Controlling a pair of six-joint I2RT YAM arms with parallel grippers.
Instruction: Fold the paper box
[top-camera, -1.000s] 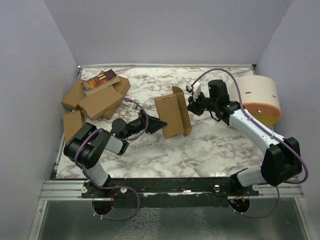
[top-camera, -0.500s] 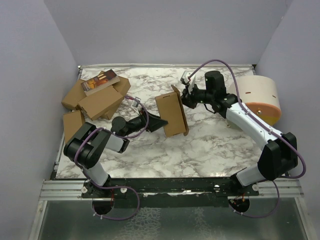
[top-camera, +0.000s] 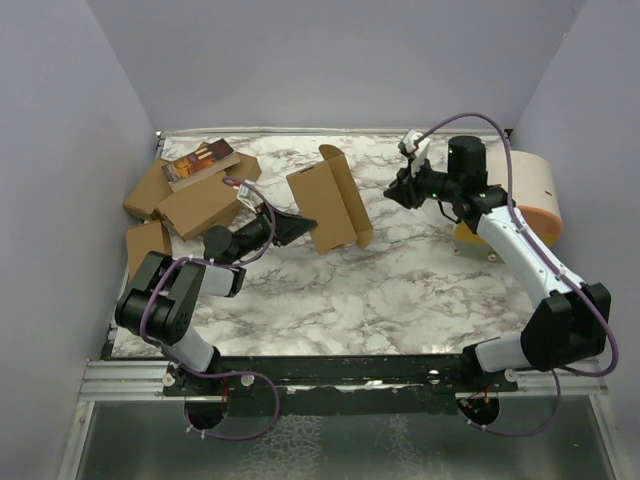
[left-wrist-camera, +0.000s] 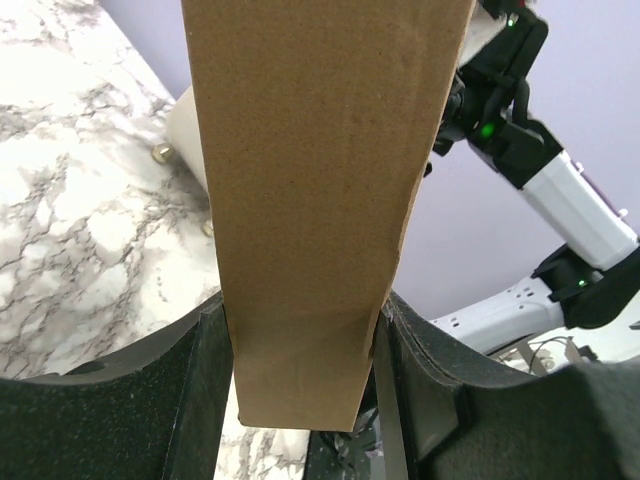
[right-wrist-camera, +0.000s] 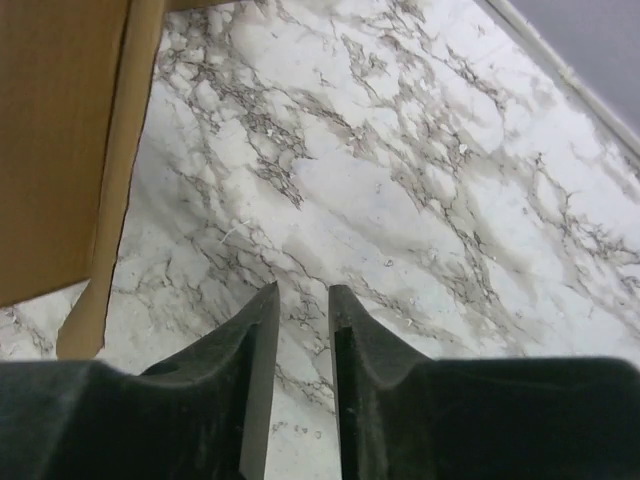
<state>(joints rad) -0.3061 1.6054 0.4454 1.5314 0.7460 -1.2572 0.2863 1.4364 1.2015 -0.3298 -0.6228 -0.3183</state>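
The paper box (top-camera: 325, 205) is a brown part-folded carton held upright over the middle of the marble table, one flap (top-camera: 352, 195) standing out on its right side. My left gripper (top-camera: 293, 226) is shut on its lower left edge. In the left wrist view the box (left-wrist-camera: 310, 180) fills the space between both black fingers (left-wrist-camera: 200, 390). My right gripper (top-camera: 398, 192) hangs to the right of the box, apart from it. Seen from the right wrist, that gripper (right-wrist-camera: 304, 292) is open a narrow gap with only marble behind, and the box (right-wrist-camera: 60, 140) is at the upper left.
A heap of brown cartons (top-camera: 190, 200) with a printed packet (top-camera: 200, 163) on top lies at the back left. A large white cylinder with an orange rim (top-camera: 530, 195) stands at the right behind my right arm. Purple walls close in the table.
My right gripper has left the box's flap, drawn back to the right and parted its jaws slightly. My left gripper has carried the box leftward and toward the back.
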